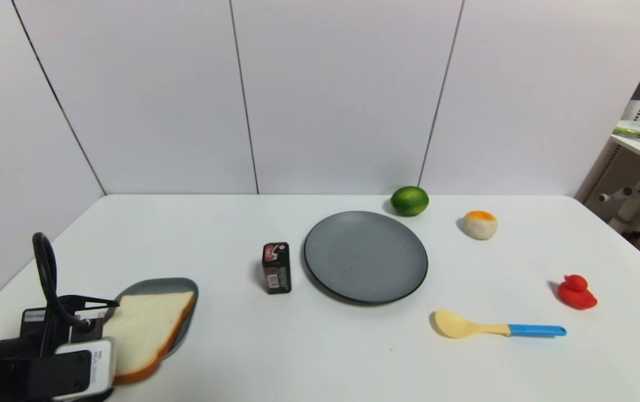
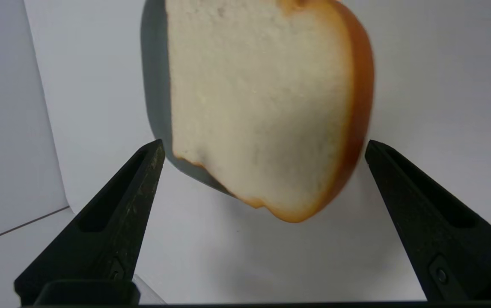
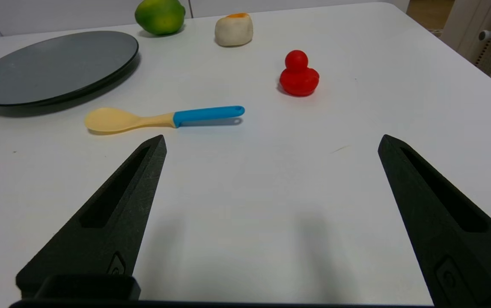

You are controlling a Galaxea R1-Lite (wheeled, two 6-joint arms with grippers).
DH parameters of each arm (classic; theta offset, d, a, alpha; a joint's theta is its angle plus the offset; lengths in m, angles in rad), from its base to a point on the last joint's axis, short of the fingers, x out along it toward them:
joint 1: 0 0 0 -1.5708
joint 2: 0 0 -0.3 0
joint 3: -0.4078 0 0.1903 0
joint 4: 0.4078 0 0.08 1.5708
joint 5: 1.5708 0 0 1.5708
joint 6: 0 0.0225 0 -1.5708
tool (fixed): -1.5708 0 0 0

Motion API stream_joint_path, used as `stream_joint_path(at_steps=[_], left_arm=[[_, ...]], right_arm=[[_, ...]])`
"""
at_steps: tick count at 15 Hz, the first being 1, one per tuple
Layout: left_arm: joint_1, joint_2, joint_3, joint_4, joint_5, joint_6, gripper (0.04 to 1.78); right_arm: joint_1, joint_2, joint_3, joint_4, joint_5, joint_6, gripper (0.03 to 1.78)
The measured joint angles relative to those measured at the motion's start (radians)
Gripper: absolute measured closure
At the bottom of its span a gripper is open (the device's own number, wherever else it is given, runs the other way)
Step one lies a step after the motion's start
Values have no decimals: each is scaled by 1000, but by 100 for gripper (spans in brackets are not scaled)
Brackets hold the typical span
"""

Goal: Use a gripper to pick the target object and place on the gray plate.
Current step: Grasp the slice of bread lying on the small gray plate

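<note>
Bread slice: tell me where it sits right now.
In the head view the bread slice lies at the table's near left, on a small blue-gray dish, just ahead of the open left gripper, left of the small carton.

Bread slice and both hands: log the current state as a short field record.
bread slice: lying on the small blue-gray dish, overhanging its near edge, not gripped
left hand: open, fingers either side of the slice's near end
right hand: open, over bare table
gray plate: nothing on it
</note>
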Motion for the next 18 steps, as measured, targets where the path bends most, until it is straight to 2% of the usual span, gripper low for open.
stream_joint_path(at_steps=[6,18], left_arm=[[-1,56,-37,-20,-3,-1,13],[-14,47,-96,-25,-8,-7,13]], right_arm=[[0,0,0,0,0,0,10],[0,0,0,0,0,0,10]])
